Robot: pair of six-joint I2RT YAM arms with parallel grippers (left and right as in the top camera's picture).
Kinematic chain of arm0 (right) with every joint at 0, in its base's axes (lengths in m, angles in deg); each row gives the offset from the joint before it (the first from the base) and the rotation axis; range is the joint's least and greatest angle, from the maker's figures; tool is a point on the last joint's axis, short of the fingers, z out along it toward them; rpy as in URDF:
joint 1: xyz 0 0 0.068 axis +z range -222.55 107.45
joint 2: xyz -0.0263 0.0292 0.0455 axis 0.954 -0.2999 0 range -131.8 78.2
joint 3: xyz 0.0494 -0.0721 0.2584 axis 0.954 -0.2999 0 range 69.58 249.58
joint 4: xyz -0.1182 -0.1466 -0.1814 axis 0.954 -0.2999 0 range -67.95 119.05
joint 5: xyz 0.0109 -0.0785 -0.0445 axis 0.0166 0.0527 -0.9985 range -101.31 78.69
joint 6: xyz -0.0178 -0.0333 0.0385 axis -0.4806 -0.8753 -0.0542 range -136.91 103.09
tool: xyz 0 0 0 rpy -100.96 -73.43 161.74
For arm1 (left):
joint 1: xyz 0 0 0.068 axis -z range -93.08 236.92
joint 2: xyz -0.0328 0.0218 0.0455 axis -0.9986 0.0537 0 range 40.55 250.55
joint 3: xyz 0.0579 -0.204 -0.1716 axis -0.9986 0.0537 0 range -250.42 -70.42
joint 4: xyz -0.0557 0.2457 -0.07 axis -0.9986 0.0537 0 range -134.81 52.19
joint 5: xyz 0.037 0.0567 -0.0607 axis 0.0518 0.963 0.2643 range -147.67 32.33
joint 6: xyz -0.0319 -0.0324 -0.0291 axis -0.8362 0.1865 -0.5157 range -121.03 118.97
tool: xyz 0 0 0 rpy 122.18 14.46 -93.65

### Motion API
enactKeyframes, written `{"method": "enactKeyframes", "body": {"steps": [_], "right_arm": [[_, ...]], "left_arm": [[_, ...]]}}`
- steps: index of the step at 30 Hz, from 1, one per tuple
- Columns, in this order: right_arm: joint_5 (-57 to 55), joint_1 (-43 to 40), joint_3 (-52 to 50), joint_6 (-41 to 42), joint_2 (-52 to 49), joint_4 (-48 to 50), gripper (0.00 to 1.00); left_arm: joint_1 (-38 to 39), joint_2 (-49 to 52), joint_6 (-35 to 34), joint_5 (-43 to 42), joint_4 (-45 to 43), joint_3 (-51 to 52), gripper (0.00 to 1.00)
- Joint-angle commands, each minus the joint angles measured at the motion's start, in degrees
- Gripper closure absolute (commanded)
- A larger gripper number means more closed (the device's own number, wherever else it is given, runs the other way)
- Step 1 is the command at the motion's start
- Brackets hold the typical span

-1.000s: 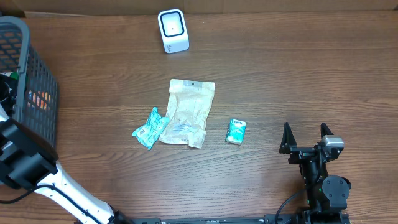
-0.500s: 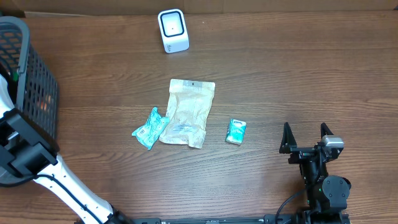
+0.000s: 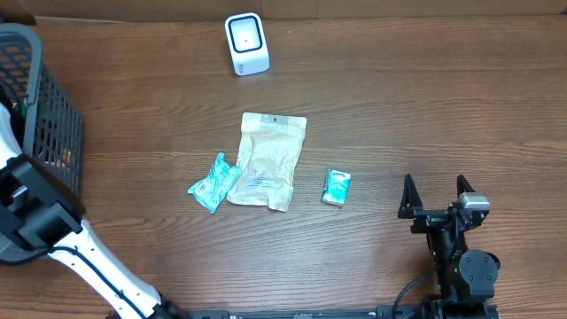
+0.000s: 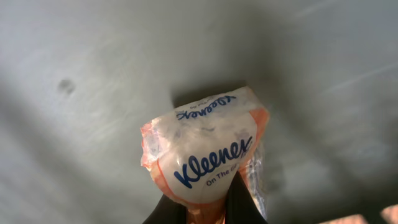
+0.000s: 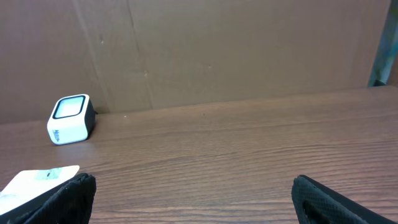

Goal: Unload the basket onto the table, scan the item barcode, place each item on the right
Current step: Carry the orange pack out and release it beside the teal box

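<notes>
Brown wood-grain table (image 3: 399, 106) before a cardboard wall carries the white cube-shaped scanner (image 3: 246, 42). By the dark mesh basket (image 3: 35, 80) at its left edge, our left gripper (image 4: 205, 206) pinches one end of a soft plastic-wrapped Kleenex tissue pack (image 4: 202, 155) (light, squashy, probably slippery). Our right gripper (image 3: 435, 190) rests wide open.

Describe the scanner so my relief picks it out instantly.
Look along the table's far edge, by the cardboard wall. Beyond the beige pouch stands the scanner: a white rounded box with a dark-framed face, alone, unlike the flat packets clustered mid-table.
</notes>
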Motion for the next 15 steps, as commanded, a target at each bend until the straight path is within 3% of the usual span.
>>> {"method": "enactKeyframes", "body": {"steps": [1,10,15], "right_arm": [[-0.3,-0.1,-0.6,-0.3,0.3,0.3,0.01],[-0.3,-0.1,-0.6,-0.3,0.3,0.3,0.01],[-0.3,-0.1,-0.6,-0.3,0.3,0.3,0.00]], "left_arm": [[-1.1,1.5,0.1,0.8,4.2,-7.4,0.96],[-1.3,-4.5,1.9,-4.4,17.5,-34.6,0.96],[-0.4,-12.1,7.2,-10.7,19.1,-42.4,0.96]]}}
